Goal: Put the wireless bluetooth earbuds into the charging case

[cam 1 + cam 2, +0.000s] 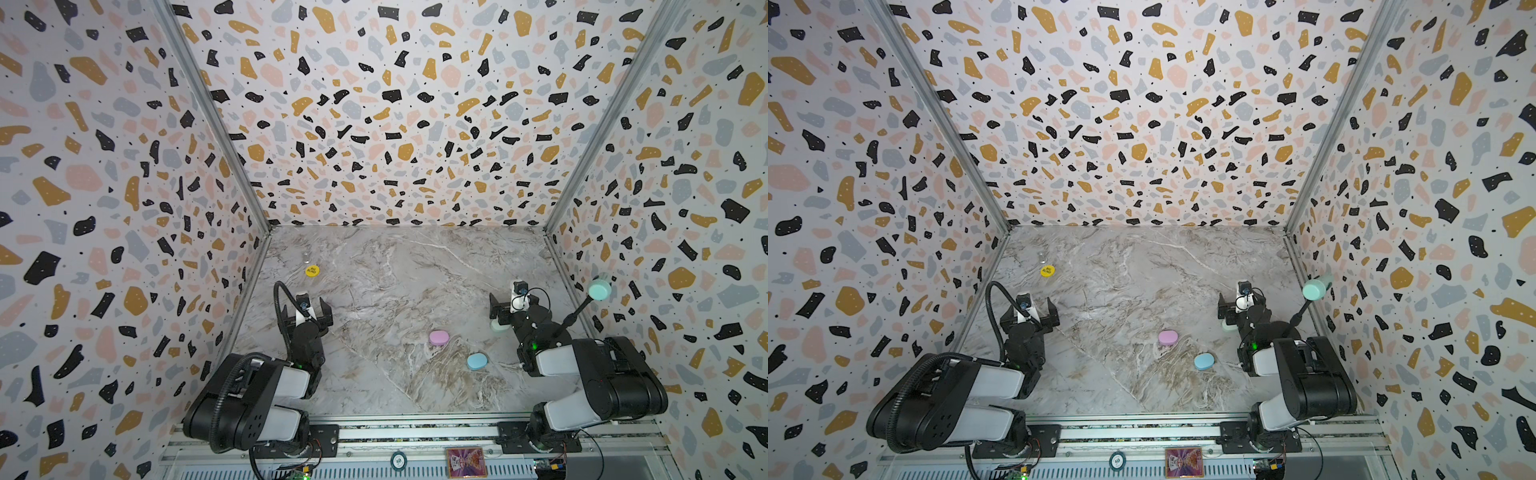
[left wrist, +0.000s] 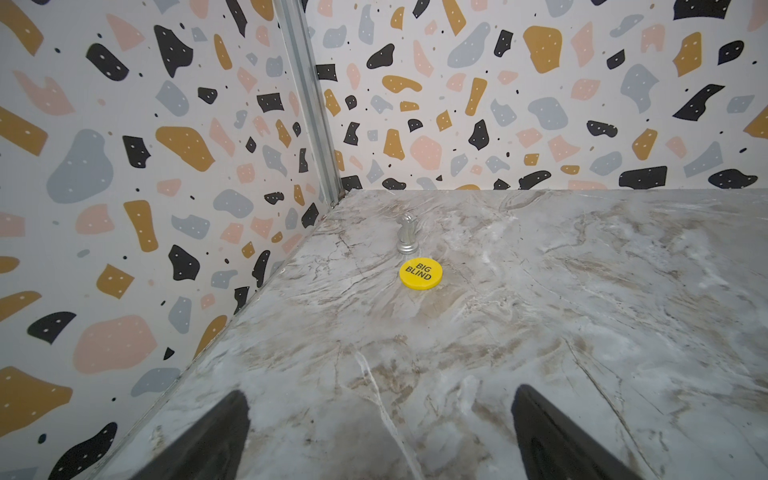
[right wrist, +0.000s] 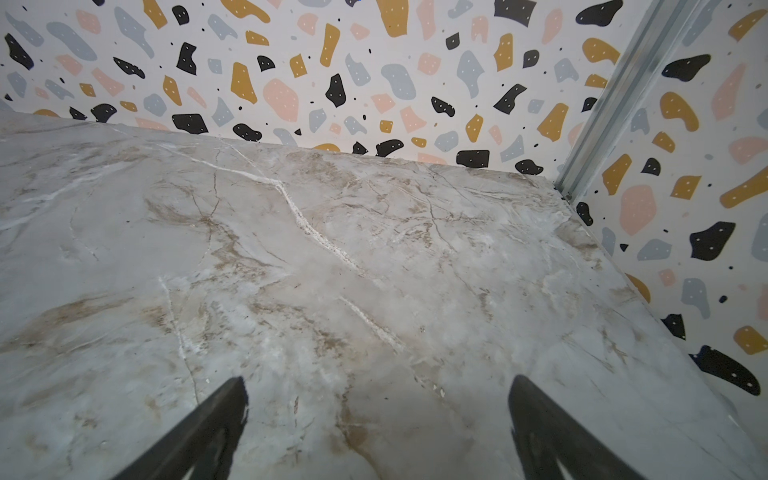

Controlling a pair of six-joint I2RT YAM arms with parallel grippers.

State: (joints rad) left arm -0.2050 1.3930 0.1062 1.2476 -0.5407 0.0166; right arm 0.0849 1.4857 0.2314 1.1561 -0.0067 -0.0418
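Both hands stand wide and empty. The left hand [image 2: 380, 392] faces the far corner, and the right hand [image 3: 378, 379] faces bare bench [image 3: 291, 249]. No earbuds show in any view. The pink case [image 1: 439, 337] and blue case [image 1: 477, 361] lie closed mid-bench, long axes roughly crosswise, nearer the right hand but behind its fingertips. A mint case [image 1: 498, 326] peeks out just beside it — probably the right arm's job, drawing back first.

Table [image 1: 395, 270]; pink case [image 1: 439, 337]; blue case [image 1: 477, 361]; perhaps knight [image 2: 406, 235].
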